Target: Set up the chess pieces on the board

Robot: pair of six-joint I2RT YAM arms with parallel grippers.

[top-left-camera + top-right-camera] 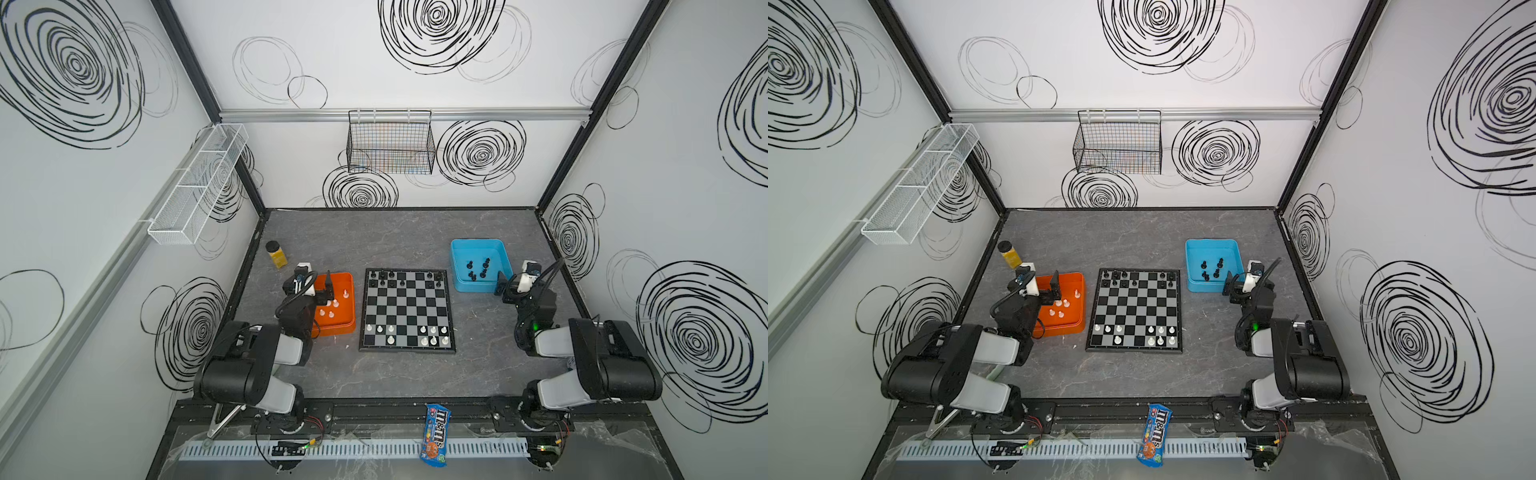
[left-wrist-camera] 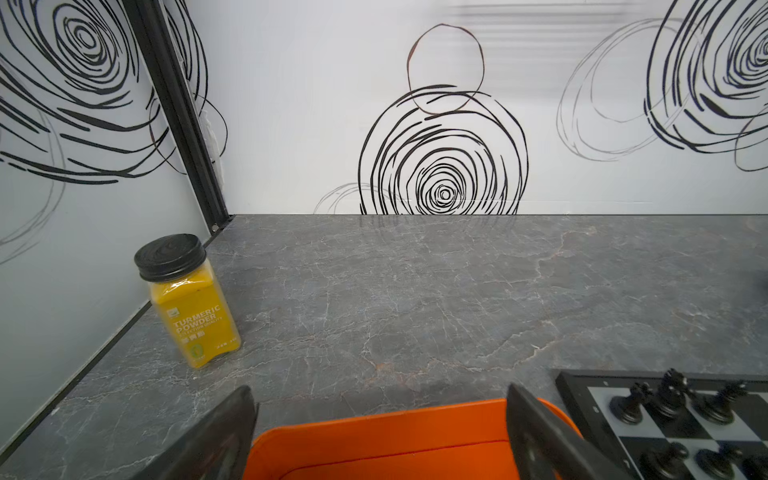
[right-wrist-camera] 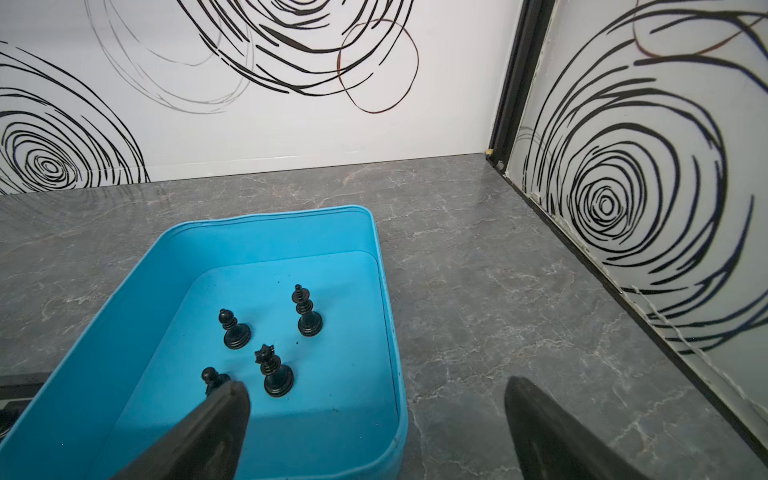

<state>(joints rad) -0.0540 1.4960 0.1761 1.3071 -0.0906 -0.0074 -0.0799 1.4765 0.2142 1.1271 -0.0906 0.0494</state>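
Observation:
The board (image 1: 407,309) (image 1: 1134,309) lies mid-table, with black chess pieces (image 1: 392,279) on its far rows and white ones (image 1: 432,334) on its near rows. Left of it, an orange tray (image 1: 334,330) (image 2: 374,436) holds several white pieces (image 1: 336,303). My left gripper (image 1: 320,286) (image 2: 379,390) hangs open over that tray, empty. At the back right, a blue tray (image 1: 476,243) (image 3: 266,216) holds several black pieces (image 3: 274,374). My right gripper (image 1: 510,286) (image 3: 376,382) is open and empty, straddling the tray's near right wall.
A turmeric jar (image 1: 276,254) (image 2: 187,303) stands by the left wall behind the orange tray. A candy bag (image 1: 435,434) lies on the front rail. A black wire basket (image 1: 390,143) hangs on the back wall, a white mesh shelf (image 1: 195,183) on the left wall.

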